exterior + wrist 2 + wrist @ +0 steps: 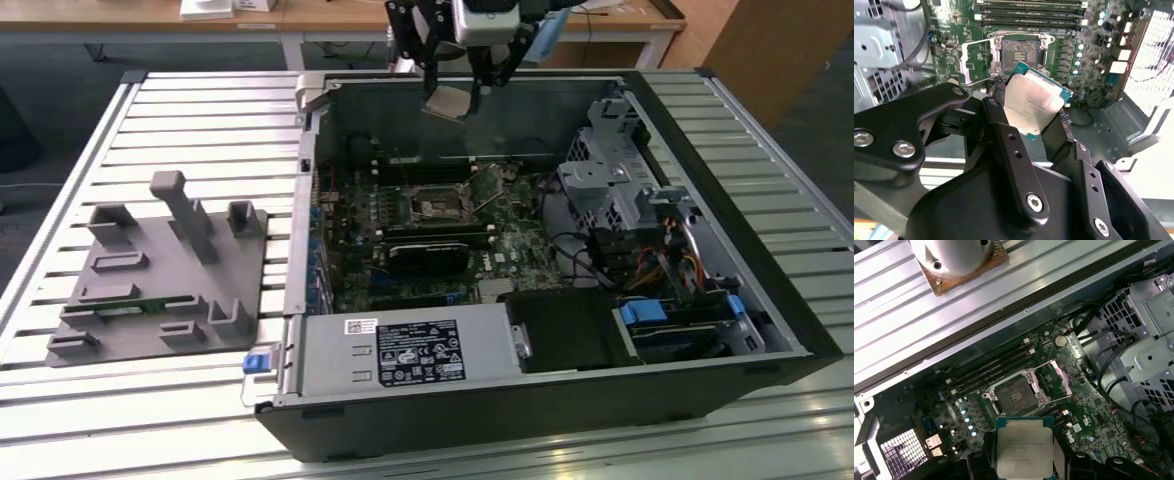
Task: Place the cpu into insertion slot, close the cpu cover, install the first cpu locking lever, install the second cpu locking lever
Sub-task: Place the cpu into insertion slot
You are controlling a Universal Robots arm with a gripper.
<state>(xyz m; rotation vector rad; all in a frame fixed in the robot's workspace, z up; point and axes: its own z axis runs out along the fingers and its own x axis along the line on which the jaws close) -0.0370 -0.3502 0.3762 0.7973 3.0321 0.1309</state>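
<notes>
The cpu (1033, 102) in claw (1030, 116) (edges partly hidden)

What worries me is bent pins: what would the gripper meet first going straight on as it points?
Likely the motherboard beside the open insertion slot, the held cpu touching first; depth is unclear, so possibly the slot itself.

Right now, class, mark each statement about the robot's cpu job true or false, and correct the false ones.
1. The gripper holds the cpu. True.
2. The cpu sits in the insertion slot. False: the slot is empty, and the cpu is held in the air above the computer case.
3. The cpu cover is shut. False: it stands open beside the slot.
4. A grey fixture lies on the table, at the exterior view's left of the case. True.
</notes>
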